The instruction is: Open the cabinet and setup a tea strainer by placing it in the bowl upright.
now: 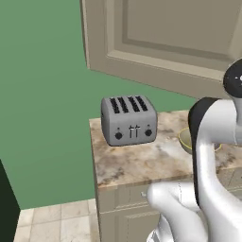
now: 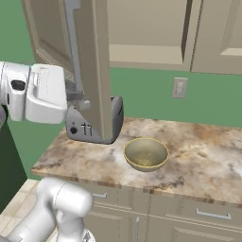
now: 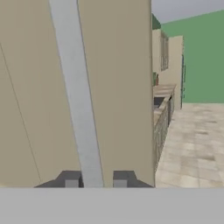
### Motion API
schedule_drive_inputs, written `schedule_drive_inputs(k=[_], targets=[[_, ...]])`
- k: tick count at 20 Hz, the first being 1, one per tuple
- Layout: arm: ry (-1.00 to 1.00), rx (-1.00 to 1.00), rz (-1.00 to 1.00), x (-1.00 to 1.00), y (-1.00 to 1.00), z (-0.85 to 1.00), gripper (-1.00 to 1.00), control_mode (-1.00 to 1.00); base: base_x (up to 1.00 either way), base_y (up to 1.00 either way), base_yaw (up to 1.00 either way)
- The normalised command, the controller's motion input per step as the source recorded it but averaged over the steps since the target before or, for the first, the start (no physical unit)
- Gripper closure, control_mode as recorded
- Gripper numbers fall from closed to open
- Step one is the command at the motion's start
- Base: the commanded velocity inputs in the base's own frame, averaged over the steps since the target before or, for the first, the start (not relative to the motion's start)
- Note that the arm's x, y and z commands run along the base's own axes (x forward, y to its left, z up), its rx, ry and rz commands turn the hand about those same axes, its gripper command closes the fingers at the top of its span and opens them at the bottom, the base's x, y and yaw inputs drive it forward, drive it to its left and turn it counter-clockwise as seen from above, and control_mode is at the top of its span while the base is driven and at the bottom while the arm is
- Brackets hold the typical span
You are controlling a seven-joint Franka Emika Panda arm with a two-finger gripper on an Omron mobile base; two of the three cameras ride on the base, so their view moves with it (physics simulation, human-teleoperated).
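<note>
Cabinet door point(image 2: 97, 61): swung open.
Gripper point(image 3: 96, 180): fingers clasp handle point(image 3: 76, 94).
Remaining: fetch strainer, stand it in bowl point(image 2: 146, 153).

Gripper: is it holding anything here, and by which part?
The gripper is shut on the cabinet door's bar handle, fingertips either side of the bar near one end; the door stands swung open.

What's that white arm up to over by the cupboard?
The robot's gripper is closed around the long grey handle of the cabinet door, which stands swung out over the counter. On the counter an olive-tan bowl sits empty beside a grey toaster.
</note>
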Motion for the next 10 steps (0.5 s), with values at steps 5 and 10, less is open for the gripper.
schedule_drive_inputs(k=[5,10], targets=[[0.00,0.00,0.00,-0.72,0.60,0.00,1.00,-1.00,0.00,0.00,0.00],[0.00,0.00,0.00,-0.64,0.62,0.00,1.00,-1.00,0.00,0.00,0.00]])
